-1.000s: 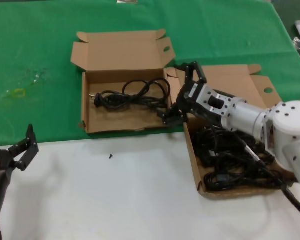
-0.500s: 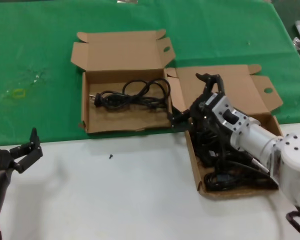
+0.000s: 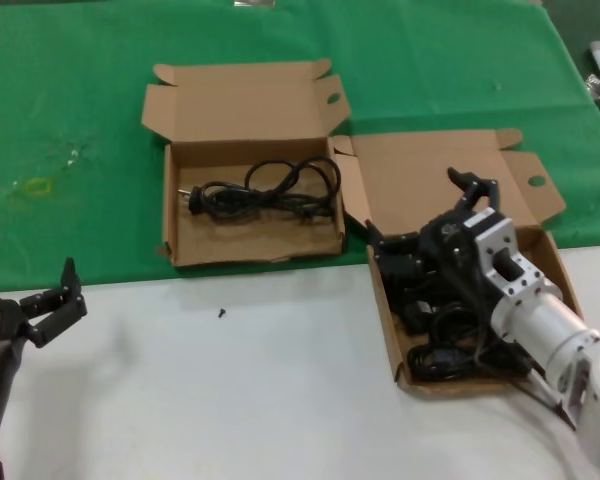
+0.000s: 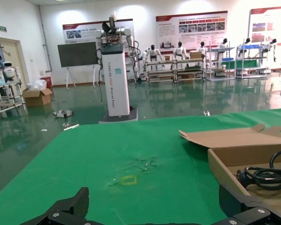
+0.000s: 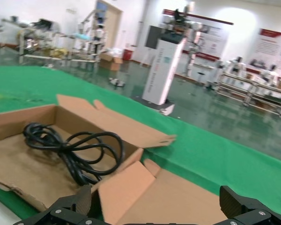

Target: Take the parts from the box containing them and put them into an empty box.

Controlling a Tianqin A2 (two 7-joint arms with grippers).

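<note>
Right gripper (image 3: 430, 215) has swung back from left box (image 3: 250, 250) to above cords (image 3: 445, 320) in right box (image 3: 555, 265); fingers apart, empty. Descend onto one loop only. Left gripper (image 3: 55, 300) idle, fingers apart.

Black cords (image 3: 265, 190), brown boxes (image 3: 250, 245), green cloth (image 3: 70, 100).

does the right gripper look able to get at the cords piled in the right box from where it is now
Probably yes. The right gripper is open and sits directly over the pile of cords in the right box, whose lid is folded back, so nothing stands between them.
</note>
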